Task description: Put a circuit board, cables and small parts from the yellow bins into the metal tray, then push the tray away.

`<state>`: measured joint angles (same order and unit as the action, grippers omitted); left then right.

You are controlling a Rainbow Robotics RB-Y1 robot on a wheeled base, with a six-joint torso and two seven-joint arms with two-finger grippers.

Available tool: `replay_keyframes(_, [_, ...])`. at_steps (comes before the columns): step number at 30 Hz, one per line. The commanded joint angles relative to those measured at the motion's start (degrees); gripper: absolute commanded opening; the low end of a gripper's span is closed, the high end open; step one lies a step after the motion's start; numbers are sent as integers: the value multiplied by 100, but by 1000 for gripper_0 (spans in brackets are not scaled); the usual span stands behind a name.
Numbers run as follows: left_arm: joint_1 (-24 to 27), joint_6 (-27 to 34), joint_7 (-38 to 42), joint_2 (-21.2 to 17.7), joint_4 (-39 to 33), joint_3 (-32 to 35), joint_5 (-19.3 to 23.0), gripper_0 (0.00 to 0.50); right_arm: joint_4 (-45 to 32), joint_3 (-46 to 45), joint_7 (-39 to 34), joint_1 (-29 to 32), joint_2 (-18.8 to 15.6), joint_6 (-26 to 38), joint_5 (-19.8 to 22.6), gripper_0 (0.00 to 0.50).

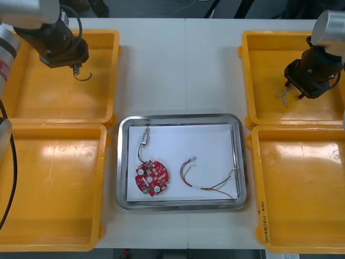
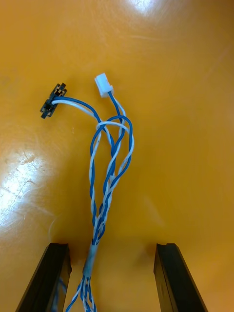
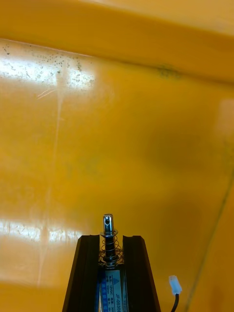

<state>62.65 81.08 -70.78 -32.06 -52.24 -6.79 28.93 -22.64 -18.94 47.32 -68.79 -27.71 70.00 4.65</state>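
Inside the metal tray [image 1: 181, 117], bare floor is left from 12 to 3 o'clock. 7 is taken by the circuit board [image 1: 151, 177], 10 by a small metal part [image 1: 145, 136], 5 by a red and yellow cable [image 1: 200, 188]. Open surface [image 1: 180, 65] is seen beyond 12.

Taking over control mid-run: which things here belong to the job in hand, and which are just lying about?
Job: small metal part in shut left gripper over far left bin; blue and white cable, straddled by open right gripper; metal tray holding circuit board, red and yellow cable, second metal part.
Lying about: near left bin, near right bin.
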Motion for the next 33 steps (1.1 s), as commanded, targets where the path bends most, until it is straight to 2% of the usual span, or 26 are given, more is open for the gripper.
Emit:
replay_keyframes(1, [46, 497, -383, -310, -559, 328, 52, 0, 286, -127, -337, -310, -226, -347, 80, 500])
replay_keyframes(4, [-24, 831, -366, -328, -858, 468, 43, 0, 357, -127, -337, -310, -226, -408, 98, 500])
replay_keyframes(6, [-112, 1006, -348, -345, -1104, 521, 52, 0, 357, -127, -346, -310, -226, -391, 106, 430])
replay_keyframes(9, [-306, 1270, -296, -389, -1526, 565, 52, 0, 357, -127, -337, -310, -226, -382, 115, 278])
replay_keyframes(11, [-446, 1455, -243, -407, -1886, 591, 52, 0, 357, -127, -320, -319, -226, -373, 115, 35])
replay_keyframes(12, [-517, 1542, -216, -416, -2045, 609, 52, 0, 357, -127, -320, -319, -226, -373, 115, 0])
replay_keyframes(20, [-956, 1964, -5, -433, -2968, 723, 69, 0, 137, 66, -214, -310, -226, -110, 115, 0])
replay_keyframes(29, [-1193, 2342, 372, -424, -3618, 820, 113, 0, -821, 75, 58, -293, -226, 1112, 141, 0])
replay_keyframes(33, [-1290, 2404, 742, -328, -3978, 820, 183, 0, -1489, 66, 498, -143, -226, 1675, 185, 0])
